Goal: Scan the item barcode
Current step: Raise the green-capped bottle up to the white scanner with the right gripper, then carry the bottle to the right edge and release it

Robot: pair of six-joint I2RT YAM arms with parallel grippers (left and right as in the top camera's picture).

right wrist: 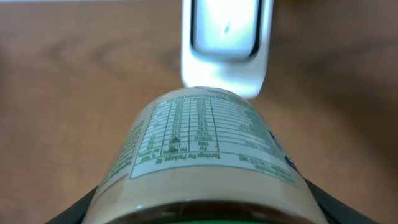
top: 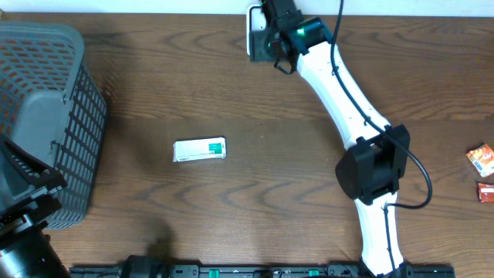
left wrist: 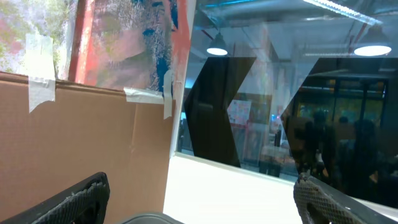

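Dark wood-grain table (top: pixel 231 85) fills the overhead view; at its far edge we find the white scanner (top: pixel 253 31), and just in front of it the bottle (right wrist: pixel 205 149), carried by the right gripper (right wrist: pixel 205 208); its fingers (right wrist: pixel 78 214) are partly closed against the bottle's two sides; the nutrition panel faces the wrist camera, and we see no barcode; we judge the bottle stiff, round, smooth-labelled and fairly light, so liable to turn or slide in a loose pinch; the best hold is across the body's flanks, leaving the printed face bare; the left gripper (left wrist: pixel 205 202), near the basket (top: pixel 85 116) at the table's left edge, gapes wide and holds nothing; a small box (top: pixel 200 150) lies mid-table.
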